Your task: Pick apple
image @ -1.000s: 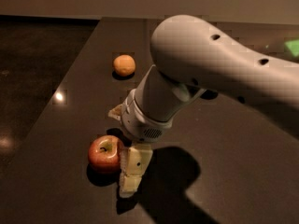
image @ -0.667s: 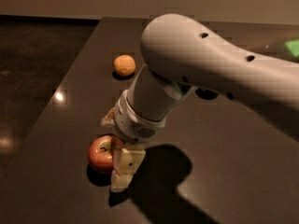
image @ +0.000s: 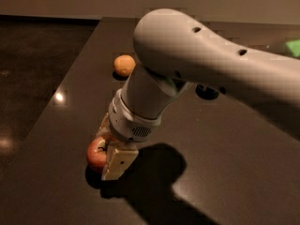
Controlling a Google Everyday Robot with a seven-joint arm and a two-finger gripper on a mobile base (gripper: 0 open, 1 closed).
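- The apple is red with a paler patch around its stem dimple. It sits on the dark, glossy table.
- The table's left edge runs close by on the apple's left. Beyond that edge lies a dark floor.
- The gripper is down at the apple, reaching it from above and from the right. A pale, blocky part of it covers the apple's right side and reaches almost to the tabletop.
- Another pale part of the gripper shows just behind the apple's top.
- I cannot tell whether the gripper is clamped on the apple or only set around it. The contact surfaces are hidden behind the gripper's own body.
- The ribbed grey wrist rises from the apple up and to the right. There it joins the thick white arm, which runs off to the right, high above the apple.
- The shadow of the arm spreads over the table on the apple's right and in front of it, touching the apple's base.
- A smaller orange fruit lies on the table beyond the apple and slightly to its right, well apart from it.
- A bright spot of reflected light sits on the tabletop behind the apple and to its left.
- A bit of something green shows far to the apple's right, at the frame's edge. What it is cannot be made out.
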